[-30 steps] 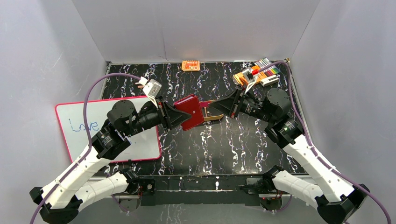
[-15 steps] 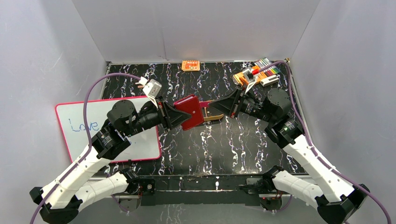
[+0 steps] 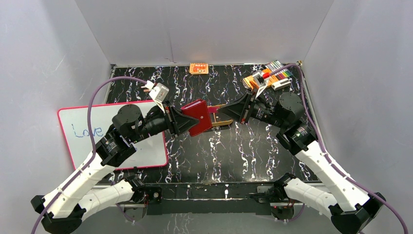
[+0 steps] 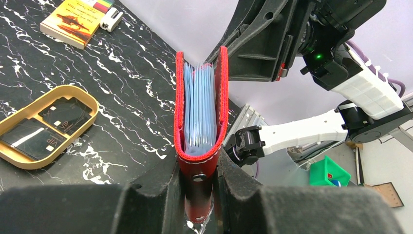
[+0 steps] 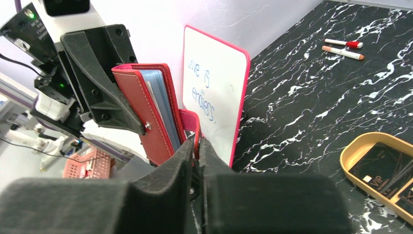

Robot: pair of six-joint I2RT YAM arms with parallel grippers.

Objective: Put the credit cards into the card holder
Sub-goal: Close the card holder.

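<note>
Left wrist shows dark cards (image 4: 68, 113) in the tray (image 4: 34, 104), unseen from above. Left claw (image 4: 198, 168) clamps the wallet (image 4: 202, 107); right claw (image 5: 196, 146) pinches its tab (image 5: 190, 122).

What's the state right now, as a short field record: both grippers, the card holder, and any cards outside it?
left gripper: shut on the folded spine of the card holder, holding it off the table
right gripper: shut on the snap tab
card holder: only slightly open, light blue inner pockets showing; cannot tell if cards are inside
dark cards: two, lying flat in the tan tray, one per compartment
whiteboard: flat on the table under the left arm
</note>
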